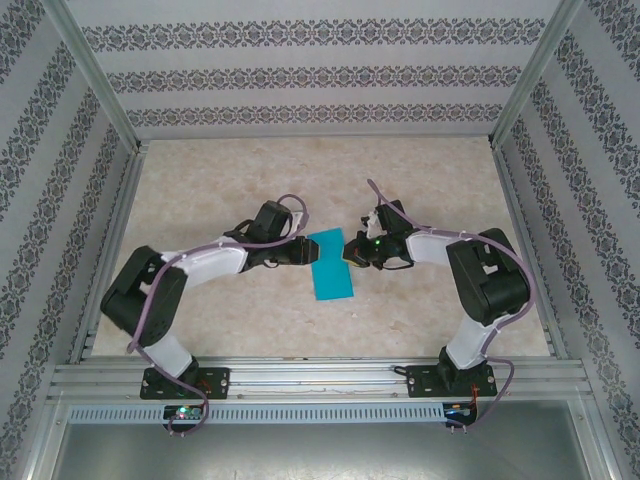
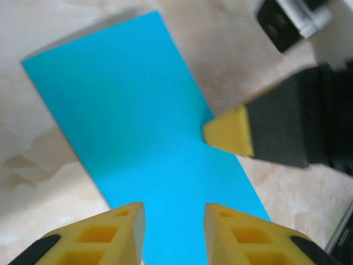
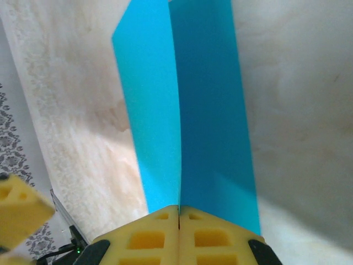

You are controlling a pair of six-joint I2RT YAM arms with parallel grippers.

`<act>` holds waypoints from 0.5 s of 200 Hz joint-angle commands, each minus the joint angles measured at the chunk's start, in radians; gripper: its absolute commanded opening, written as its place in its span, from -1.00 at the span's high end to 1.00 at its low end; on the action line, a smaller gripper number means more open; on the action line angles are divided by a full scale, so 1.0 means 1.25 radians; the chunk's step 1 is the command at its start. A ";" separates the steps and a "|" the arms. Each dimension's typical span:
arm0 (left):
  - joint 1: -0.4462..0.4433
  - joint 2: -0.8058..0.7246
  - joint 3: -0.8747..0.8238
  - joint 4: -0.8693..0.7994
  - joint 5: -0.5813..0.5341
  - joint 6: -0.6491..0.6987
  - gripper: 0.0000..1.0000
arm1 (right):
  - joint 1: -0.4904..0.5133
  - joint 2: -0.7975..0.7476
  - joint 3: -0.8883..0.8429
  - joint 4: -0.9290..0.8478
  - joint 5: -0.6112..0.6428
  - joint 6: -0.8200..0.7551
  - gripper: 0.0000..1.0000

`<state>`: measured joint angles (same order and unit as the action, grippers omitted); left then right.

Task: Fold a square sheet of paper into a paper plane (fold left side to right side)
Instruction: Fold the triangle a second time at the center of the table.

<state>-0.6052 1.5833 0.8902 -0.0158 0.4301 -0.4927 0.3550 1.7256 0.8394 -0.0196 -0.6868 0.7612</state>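
In the left wrist view, the left gripper (image 2: 174,234) sits nearest the lens, its two yellow fingers apart and gripping nothing. The square sheet of paper (image 2: 127,110), teal-blue and doubled into a long rectangle, shows through the gap between them and stretches away ahead of the fingertips and off to their left over the pale table (image 2: 38,182). Ahead and to the right, the yellow tip of the right gripper (image 2: 229,132) touches the paper's right-hand long edge.

In the right wrist view, the right gripper (image 3: 179,232) has its fingers pressed together with no gap. The paper's (image 3: 204,110) crease runs straight into the seam between them, so they look clamped on that near edge. Two flaps spread away from the tips, the left one lifted and brighter, the right one darker. A finger (image 3: 16,210) of the left gripper shows low on the left, apart from the paper.

From above, the two grippers face each other with the paper (image 1: 330,272) between them, its far end reaching past their tips and the rest reaching back toward the arm bases
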 commanded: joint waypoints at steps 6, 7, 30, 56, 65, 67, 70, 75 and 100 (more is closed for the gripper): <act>-0.108 -0.060 -0.031 -0.053 -0.097 0.101 0.10 | -0.008 -0.036 -0.021 -0.022 -0.010 0.031 1.00; -0.112 -0.061 -0.031 -0.053 -0.098 0.101 0.09 | -0.008 -0.036 -0.021 -0.023 -0.010 0.031 1.00; -0.205 -0.075 -0.032 -0.068 -0.180 0.123 -0.08 | -0.008 -0.047 -0.025 -0.028 -0.004 0.036 1.00; -0.285 -0.036 0.017 -0.121 -0.287 0.142 -0.22 | -0.007 -0.055 -0.031 -0.030 0.002 0.041 1.00; -0.305 -0.014 0.040 -0.139 -0.316 0.149 -0.25 | -0.007 -0.057 -0.033 -0.030 0.004 0.044 1.00; -0.309 -0.009 0.046 -0.143 -0.322 0.151 -0.26 | -0.007 -0.058 -0.034 -0.030 0.005 0.044 1.00; -0.316 0.000 0.055 -0.149 -0.331 0.154 -0.27 | -0.007 -0.058 -0.035 -0.030 0.006 0.043 1.00; -0.326 0.014 0.069 -0.162 -0.348 0.160 -0.28 | -0.007 -0.059 -0.037 -0.030 0.008 0.045 1.00; -0.373 0.088 0.148 -0.223 -0.452 0.184 -0.36 | -0.007 -0.062 -0.042 -0.027 0.011 0.047 1.00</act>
<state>-1.0183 1.6291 0.9894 -0.1802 0.0425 -0.3256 0.3550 1.6794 0.8032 -0.0402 -0.6853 0.8097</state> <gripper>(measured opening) 0.667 0.046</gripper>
